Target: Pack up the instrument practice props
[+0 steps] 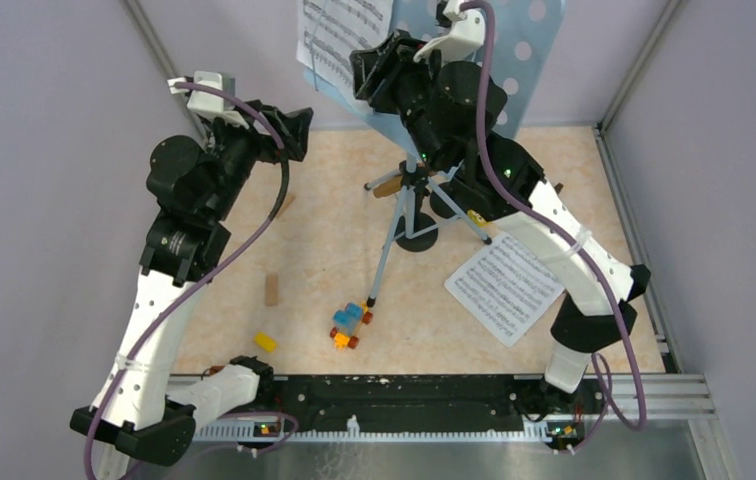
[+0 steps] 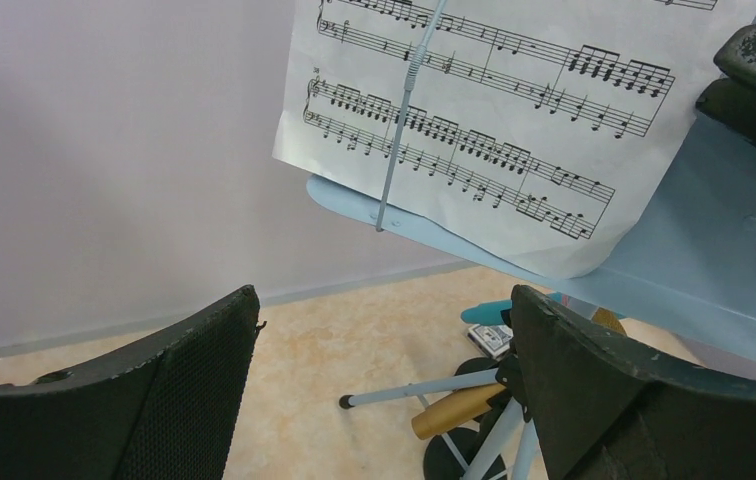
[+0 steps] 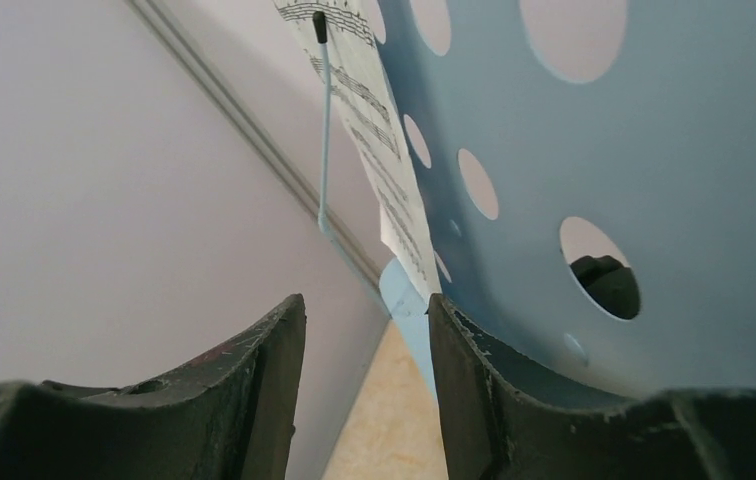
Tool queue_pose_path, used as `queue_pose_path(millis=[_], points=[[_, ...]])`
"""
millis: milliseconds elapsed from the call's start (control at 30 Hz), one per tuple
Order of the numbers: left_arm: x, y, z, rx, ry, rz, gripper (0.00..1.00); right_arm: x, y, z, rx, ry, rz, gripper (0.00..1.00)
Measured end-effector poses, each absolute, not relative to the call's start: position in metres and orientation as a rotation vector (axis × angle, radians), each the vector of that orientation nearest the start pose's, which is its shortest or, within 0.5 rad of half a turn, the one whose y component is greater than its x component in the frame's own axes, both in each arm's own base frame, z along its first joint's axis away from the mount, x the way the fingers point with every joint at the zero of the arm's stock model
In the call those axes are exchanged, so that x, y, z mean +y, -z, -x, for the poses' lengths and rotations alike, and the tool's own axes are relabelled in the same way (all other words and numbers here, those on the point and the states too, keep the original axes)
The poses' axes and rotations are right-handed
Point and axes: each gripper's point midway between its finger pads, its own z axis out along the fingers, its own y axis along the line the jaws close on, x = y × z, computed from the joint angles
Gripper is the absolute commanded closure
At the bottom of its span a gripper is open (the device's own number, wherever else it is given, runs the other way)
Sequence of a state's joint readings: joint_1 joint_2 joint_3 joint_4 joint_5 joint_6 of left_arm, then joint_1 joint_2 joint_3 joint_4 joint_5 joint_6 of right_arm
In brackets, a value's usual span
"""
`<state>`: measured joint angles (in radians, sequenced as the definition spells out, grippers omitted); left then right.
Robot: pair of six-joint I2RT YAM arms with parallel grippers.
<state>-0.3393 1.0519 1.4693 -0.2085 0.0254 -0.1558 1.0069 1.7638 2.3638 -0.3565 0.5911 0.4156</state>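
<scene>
Rack (image 1: 532, 45): standing on tripod legs by the far wall (image 1: 254, 40), its left edge facing open floor (image 1: 324, 230).
Page (image 1: 339, 35): leaning on the rack's face, a thin wire (image 2: 399, 130) crossing it.
Second page (image 1: 506, 288): lying flat, right of the rack's legs.
Right gripper (image 1: 369, 72): hovering at the rack's left edge, fingers standing apart, gripping nothing.
Left gripper (image 1: 292, 130): hanging left of the rack, jaws spread wide, holding nothing.
Left wrist view: showing a tan cylinder (image 2: 454, 408) beneath the rack.
Right wrist view alone: showing the rack's holes close up.
</scene>
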Motion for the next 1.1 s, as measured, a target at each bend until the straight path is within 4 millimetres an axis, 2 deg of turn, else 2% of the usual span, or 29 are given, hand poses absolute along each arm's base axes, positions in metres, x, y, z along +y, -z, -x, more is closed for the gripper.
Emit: queue_pose_path(millis=[167, 300, 400, 667, 833, 1100], points=[[-0.124, -0.507, -0.318, 1.370, 0.435, -0.145, 0.01, 0.348, -0.581, -0.310, 1.392, -0.673, -0.118, 0.50], [-0.124, -0.504, -0.319, 1.377, 0.434, -0.145, 0.01, 0.348, -0.595, -0.292, 1.350, -0.618, -0.110, 0.48], [-0.125, -0.501, -0.320, 1.384, 0.433, -0.145, 0.01, 0.342, -0.602, -0.288, 1.329, -0.584, -0.123, 0.47], [-0.125, -0.499, -0.321, 1.390, 0.431, -0.143, 0.01, 0.334, -0.604, -0.302, 1.319, -0.519, -0.157, 0.44], [-0.125, -0.498, -0.323, 1.393, 0.430, -0.144, 0.01, 0.330, -0.597, -0.324, 1.338, -0.531, -0.152, 0.44], [-0.125, -0.498, -0.323, 1.394, 0.429, -0.145, 0.01, 0.347, -0.592, -0.336, 1.353, -0.675, -0.094, 0.44]])
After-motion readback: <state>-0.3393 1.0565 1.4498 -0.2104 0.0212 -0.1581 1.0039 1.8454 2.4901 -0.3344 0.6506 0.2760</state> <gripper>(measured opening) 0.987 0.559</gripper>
